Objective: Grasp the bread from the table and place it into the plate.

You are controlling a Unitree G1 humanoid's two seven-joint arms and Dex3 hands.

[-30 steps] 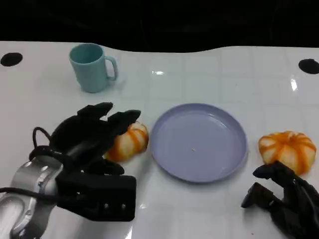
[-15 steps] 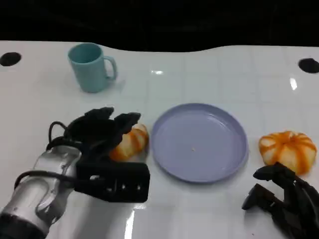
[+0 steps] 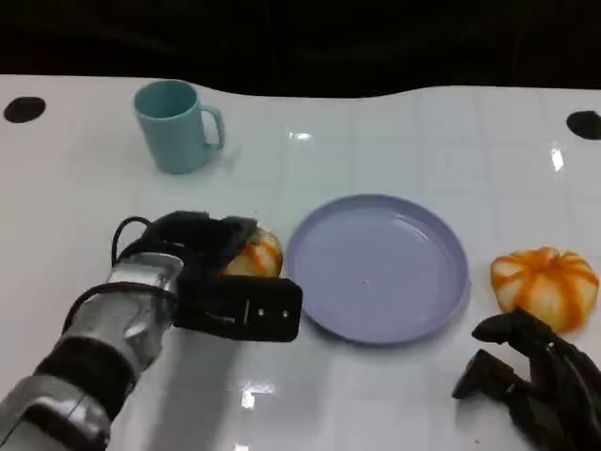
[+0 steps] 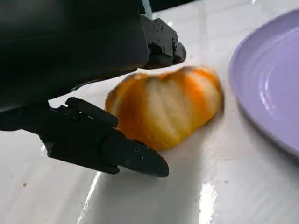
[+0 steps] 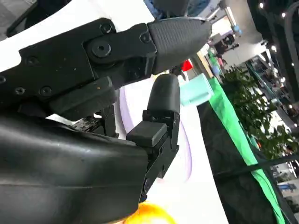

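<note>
Reaching over the orange-and-white striped bread roll (image 3: 252,256), the left hand (image 3: 202,252) cups it with fingers apart, not yet clamped, the round lavender plate (image 3: 377,268) lying just right.

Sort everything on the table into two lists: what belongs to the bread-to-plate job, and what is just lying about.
Job: orange-striped pumpkin-shaped bread under the left hand; round lavender plate.

Lying about: teal ceramic mug; second orange-striped bread beside the right hand.
</note>
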